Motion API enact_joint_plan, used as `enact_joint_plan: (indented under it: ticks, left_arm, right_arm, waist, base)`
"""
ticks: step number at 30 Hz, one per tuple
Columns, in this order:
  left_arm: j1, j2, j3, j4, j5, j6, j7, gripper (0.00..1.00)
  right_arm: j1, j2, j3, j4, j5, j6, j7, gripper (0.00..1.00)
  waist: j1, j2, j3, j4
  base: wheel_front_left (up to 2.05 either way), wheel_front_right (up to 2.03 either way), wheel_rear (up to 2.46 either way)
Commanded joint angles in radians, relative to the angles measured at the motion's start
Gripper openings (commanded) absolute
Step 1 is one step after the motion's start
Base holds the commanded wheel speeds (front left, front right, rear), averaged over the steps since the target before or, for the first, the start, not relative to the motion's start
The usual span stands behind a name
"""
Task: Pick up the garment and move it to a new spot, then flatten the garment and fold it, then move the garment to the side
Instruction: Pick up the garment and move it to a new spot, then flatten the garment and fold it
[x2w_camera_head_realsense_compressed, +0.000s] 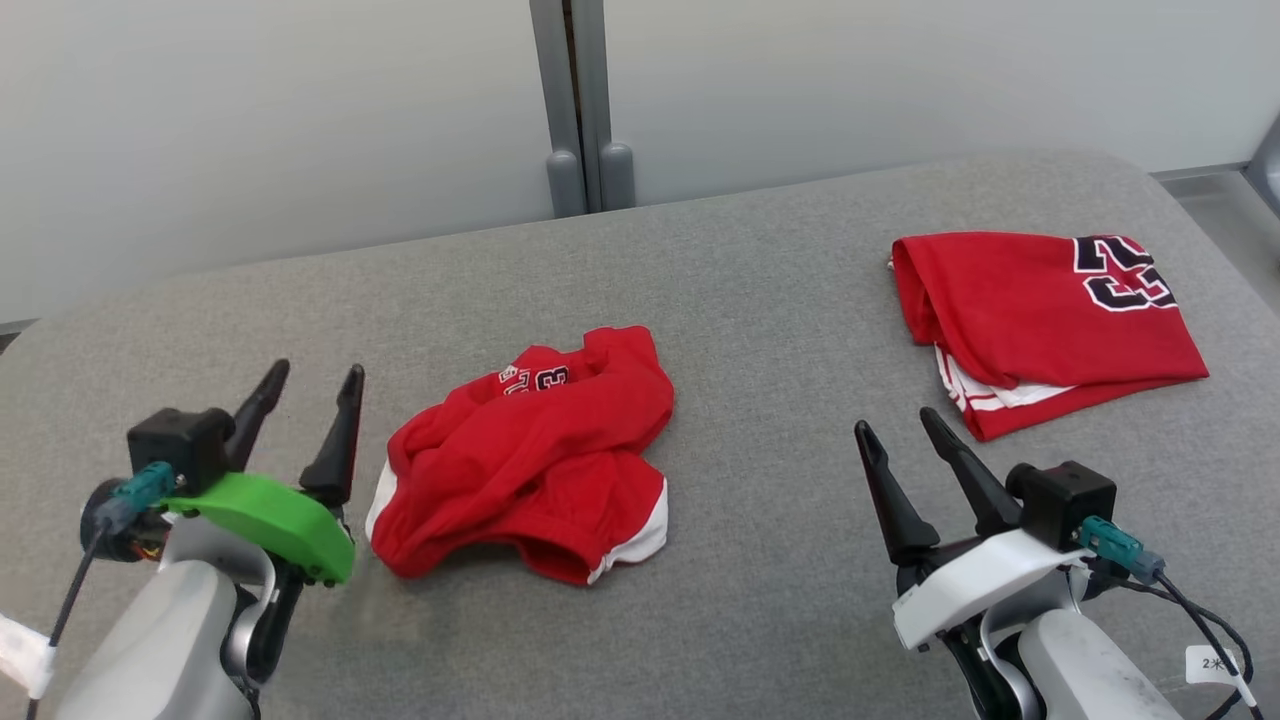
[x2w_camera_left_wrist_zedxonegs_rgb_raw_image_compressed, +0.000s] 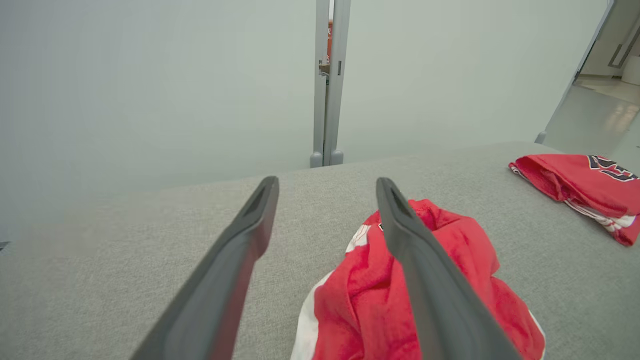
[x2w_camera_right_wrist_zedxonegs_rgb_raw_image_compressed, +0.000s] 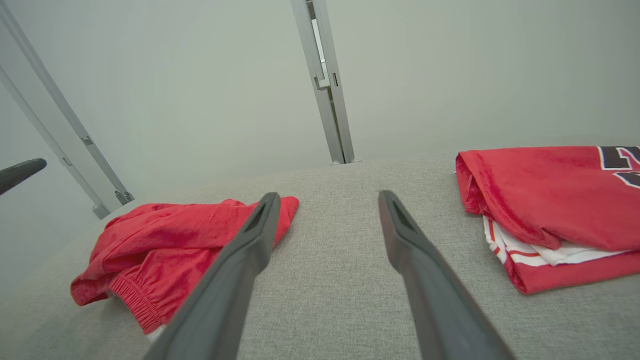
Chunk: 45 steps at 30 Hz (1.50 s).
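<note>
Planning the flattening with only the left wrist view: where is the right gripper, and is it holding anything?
Observer: The right gripper is open and empty, above the grey fabric-covered table, right of centre.
Operator: Is the crumpled red garment wholly on the table?
Observer: Yes; the crumpled red garment with white trim lies whole on it, a hemmed opening facing the robot.
Operator: And the folded one?
Observer: The folded red garment with black numbers lies flat at far right, a white striped layer under its near edge.
</note>
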Motion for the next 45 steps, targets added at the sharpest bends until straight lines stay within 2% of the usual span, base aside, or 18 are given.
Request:
enact_joint_plan:
  ticks: [1,5,10,14,18,24,31,37,42,45]
  left_arm:
    - [0.025,0.020,0.013,-0.034,0.016,0.022,-0.009,1.00]
    - [0.102,0.058,0.056,-0.160,0.046,0.100,-0.020,1.00]
    - [0.239,0.056,0.149,-0.292,0.085,0.183,-0.026,1.00]
    - [0.363,0.011,0.224,-0.373,0.148,0.207,-0.026,1.00]
    - [0.430,-0.061,0.294,-0.415,0.196,0.206,-0.026,1.00]
    - [0.467,-0.159,0.387,-0.408,0.246,0.154,-0.026,1.00]
    - [0.452,-0.200,0.450,-0.372,0.310,0.093,-0.026,1.00]
    - [0.430,-0.228,0.438,-0.332,0.342,0.046,-0.026,1.00]
    - [0.394,-0.258,0.342,-0.282,0.283,-0.012,0.133,1.00]
    - [0.376,-0.268,0.287,-0.285,0.242,-0.029,0.240,1.00]
  right_arm:
    - [0.017,-0.004,-0.001,-0.005,-0.008,-0.001,-0.002,1.00]
    - [0.018,-0.016,-0.010,-0.014,-0.014,-0.001,-0.002,1.00]
    - [0.020,-0.016,-0.023,-0.038,-0.026,-0.001,-0.002,1.00]
    - [0.018,-0.004,-0.039,-0.066,-0.034,-0.001,-0.002,1.00]
    - [0.030,0.001,-0.051,-0.075,-0.037,-0.001,-0.002,1.00]
    - [0.049,0.005,-0.071,-0.077,-0.042,-0.001,-0.002,1.00]
    - [0.040,0.002,-0.072,-0.083,-0.044,-0.001,-0.002,1.00]
    - [0.038,-0.001,-0.081,-0.086,-0.040,-0.001,-0.002,1.00]
    - [0.033,-0.005,-0.086,-0.086,-0.040,-0.001,-0.002,1.00]
    - [0.025,-0.002,-0.081,-0.086,-0.041,-0.001,-0.002,1.00]
  waist:
    - [0.0000,-0.0001,-0.005,0.009]
    - [0.0000,-0.0001,-0.004,0.016]
    - [0.0000,-0.0001,0.001,0.018]
    - [0.0000,-0.0001,0.004,0.017]
    - [0.0000,-0.0001,0.006,0.025]
    - [0.0000,-0.0001,0.010,0.045]
    - [0.0000,-0.0001,0.016,0.044]
    - [0.0000,-0.0001,0.019,0.032]
    - [0.0000,-0.0001,0.019,0.019]
    - [0.0000,-0.0001,0.019,0.008]
  base:
    - [0.00,0.00,0.00]
    - [0.00,0.00,0.00]
    - [0.00,0.00,0.00]
    - [0.00,0.00,0.00]
    - [0.00,0.00,0.00]
    - [0.00,0.00,0.00]
    - [0.00,0.00,0.00]
    - [0.00,0.00,0.00]
    - [0.00,0.00,0.00]
    - [0.00,0.00,0.00]
